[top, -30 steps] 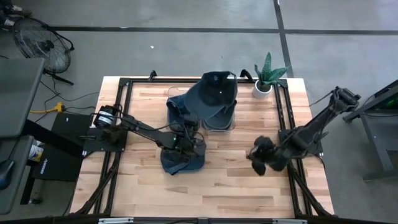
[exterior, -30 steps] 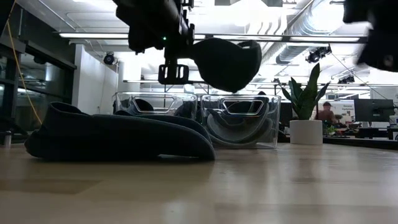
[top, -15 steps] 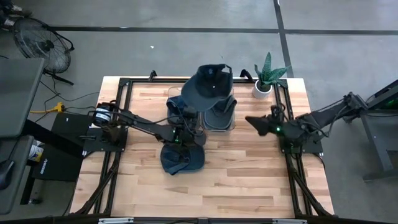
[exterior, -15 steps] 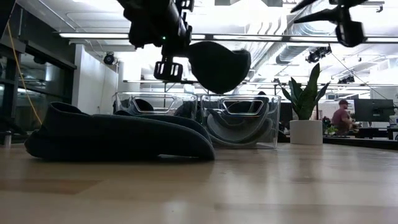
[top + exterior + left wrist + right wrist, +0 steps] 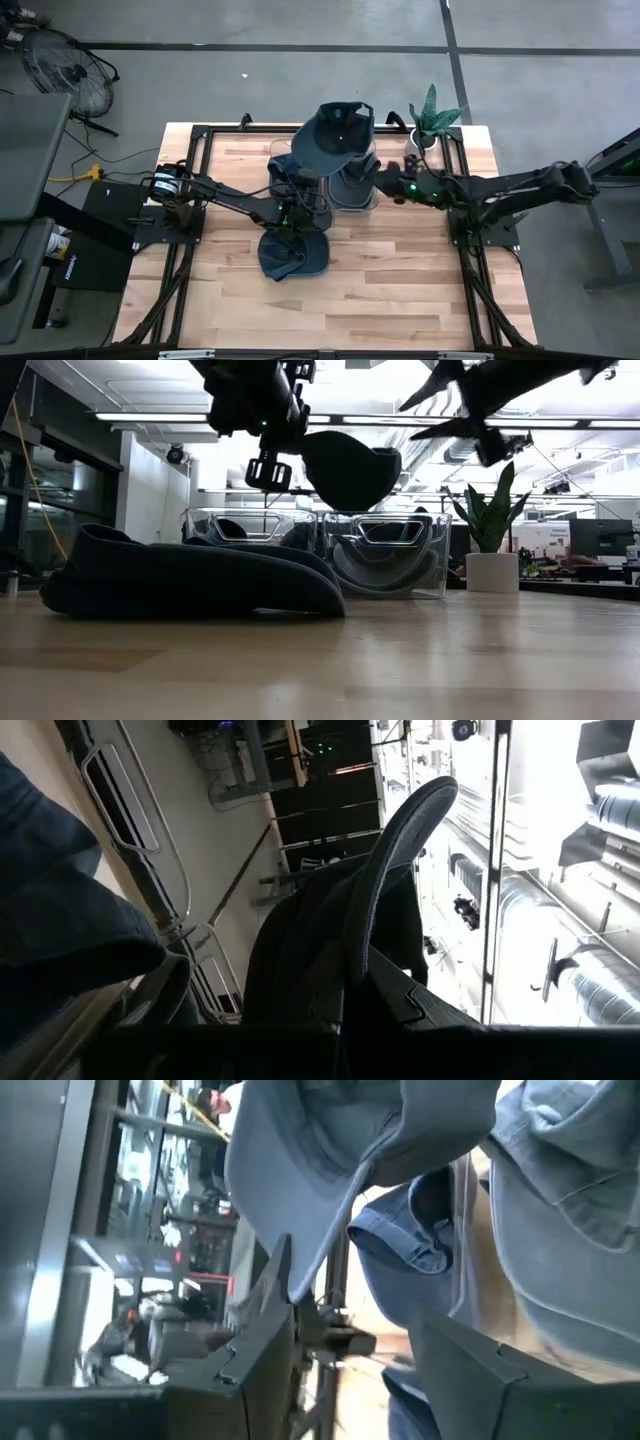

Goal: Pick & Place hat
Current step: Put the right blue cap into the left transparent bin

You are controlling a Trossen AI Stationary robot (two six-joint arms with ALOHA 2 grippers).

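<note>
Handover is in hand: your left gripper (image 5: pixel 300 205) clamps the hat (image 5: pixel 338 138) aloft at upper centre, so bring the spread right gripper (image 5: pixel 385 187) onto its brim next.

Lighting's all over the place on my feed, bright up top, murky down low.

Overhead looks evenly lit with soft shadows. My low camera gets blasted by ceiling lights (image 5: pixel 400 422), so the hat (image 5: pixel 345 468) is a silhouette. Left wrist has ceiling-light glare (image 5: pixel 560 870); right wrist is close-up and soft.
</note>
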